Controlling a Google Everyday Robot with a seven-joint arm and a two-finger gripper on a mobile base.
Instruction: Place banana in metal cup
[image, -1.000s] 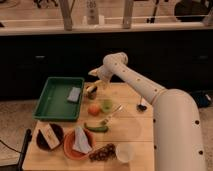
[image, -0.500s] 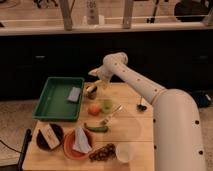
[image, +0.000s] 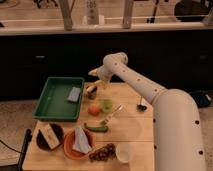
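**Worktop inventory, my jaws at the far edge**

- My jaws (image: 96, 76): at the end of my white arm (image: 145, 87), hanging over the far left part of the wooden worktop (image: 131, 131), just above the metal cup. They are parted, and they hold nothing.
- Metal cup (image: 91, 91): small, dark, upright, just beside the right rim of the green tray, directly below my jaws.
- Banana (image: 90, 89): a pale stubby piece showing at the mouth of the metal cup; I cannot tell whether it rests inside or sits just above.
- Green tray (image: 56, 102): far left, holding a grey-blue sponge (image: 74, 94).
- Orange fruit (image: 93, 109) and small light-green cup (image: 106, 105): side by side, near the tray's right corner.
- Long green vegetable (image: 96, 128): lying flat, nearer than the orange fruit.
- Dark bowl (image: 49, 136): near left corner.
- Orange plate (image: 78, 143): beside the dark bowl, bearing a pale folded item.
- Grapes (image: 102, 152): dark bunch, touching the plate's right side.
- Translucent white cup (image: 124, 152): just right of the grapes.
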